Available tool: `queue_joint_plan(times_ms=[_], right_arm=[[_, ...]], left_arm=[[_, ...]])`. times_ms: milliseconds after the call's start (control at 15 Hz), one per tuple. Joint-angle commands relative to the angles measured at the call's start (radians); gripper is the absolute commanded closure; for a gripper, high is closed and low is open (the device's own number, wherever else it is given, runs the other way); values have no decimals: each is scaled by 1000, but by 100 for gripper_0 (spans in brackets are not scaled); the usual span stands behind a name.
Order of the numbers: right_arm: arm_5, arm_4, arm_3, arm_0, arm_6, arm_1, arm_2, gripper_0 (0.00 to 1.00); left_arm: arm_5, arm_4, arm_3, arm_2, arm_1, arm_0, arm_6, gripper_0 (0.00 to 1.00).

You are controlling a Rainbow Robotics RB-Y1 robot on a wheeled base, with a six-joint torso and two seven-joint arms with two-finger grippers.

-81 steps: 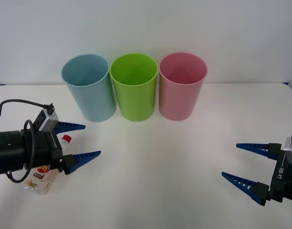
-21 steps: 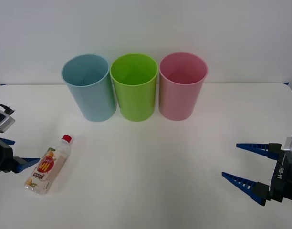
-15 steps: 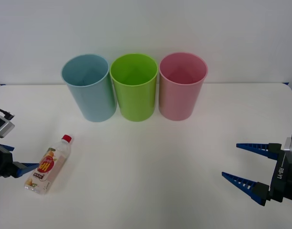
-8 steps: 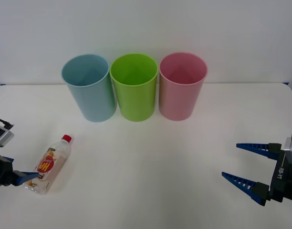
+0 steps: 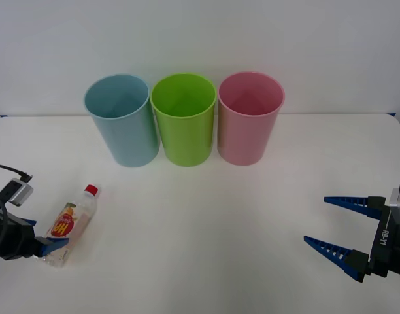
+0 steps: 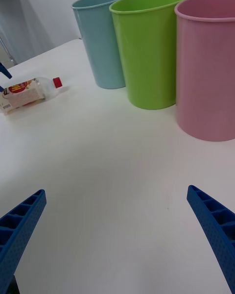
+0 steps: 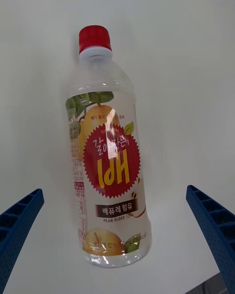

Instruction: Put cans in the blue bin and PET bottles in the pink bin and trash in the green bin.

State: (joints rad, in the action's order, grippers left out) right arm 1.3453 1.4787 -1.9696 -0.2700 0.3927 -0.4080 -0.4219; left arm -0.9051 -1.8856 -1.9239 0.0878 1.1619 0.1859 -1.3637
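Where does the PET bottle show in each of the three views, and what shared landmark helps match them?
Front view: PET bottle lies at lower left, base at the open left pincer.
Right wrist view: far off at the left edge, red cap toward the blue bin.
Left wrist view: centre, cap up.
Shared landmark: the red cap.

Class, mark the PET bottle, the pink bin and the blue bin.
PET bottle [image 7: 110, 161], left wrist view, on its red label.
Pink bin [image 5: 247, 134], front view, on its outer wall.
Blue bin [image 5: 129, 137], front view, on its outer wall.
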Motion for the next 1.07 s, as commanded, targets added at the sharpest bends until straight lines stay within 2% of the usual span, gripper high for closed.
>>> queue_joint_plan(times_ms=[67,267,467,1067], right_arm=[[0,0,0,0,0,0,0,0],[0,0,0,0,0,0,0,0],[0,0,0,0,0,0,0,0],[0,0,0,0,0,0,0,0]], left_arm=[[0,-86,6,0,-53,-16,-2,0],[0,-102,14,9,-57,-19,-2,0],[0,-112,66,62,-64,-75,-2,0],[0,-158,217,173,-156,-204,-3,0]])
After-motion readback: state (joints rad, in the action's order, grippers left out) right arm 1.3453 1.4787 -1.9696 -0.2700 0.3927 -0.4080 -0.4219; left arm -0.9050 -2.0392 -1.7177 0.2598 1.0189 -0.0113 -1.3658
